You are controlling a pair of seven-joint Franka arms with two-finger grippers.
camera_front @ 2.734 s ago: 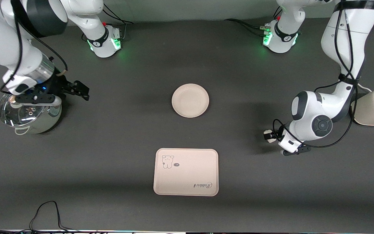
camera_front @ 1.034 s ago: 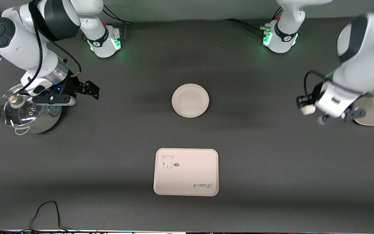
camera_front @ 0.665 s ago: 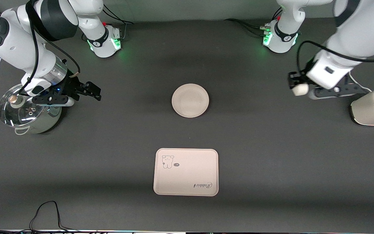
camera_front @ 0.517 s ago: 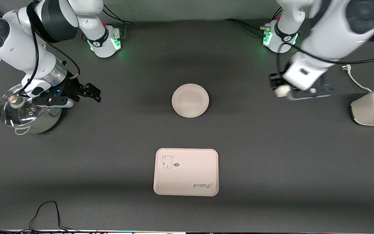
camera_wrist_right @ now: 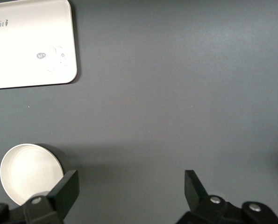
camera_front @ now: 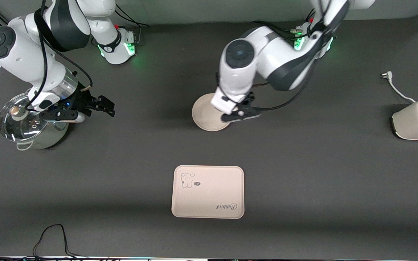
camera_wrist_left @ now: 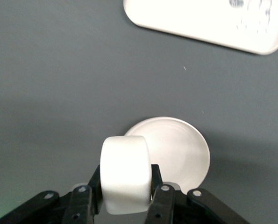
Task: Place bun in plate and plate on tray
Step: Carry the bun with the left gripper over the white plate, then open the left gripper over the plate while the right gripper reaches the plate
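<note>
Left gripper [camera_wrist_left: 124, 205] over the plate [camera_front: 205, 117] at frame centre, fingers clamped on the bun [camera_wrist_left: 125, 179]. Right gripper [camera_front: 98, 105] hangs spread wide at upper left beside a pot [camera_front: 31, 125], waiting. Tray [camera_front: 208, 192] at lower centre, bare.

The left gripper [camera_wrist_left: 125, 198] hangs at mid-desk, jaws closed on a held thing; the right gripper [camera_wrist_right: 131, 191] waits, jaws wide apart.
</note>
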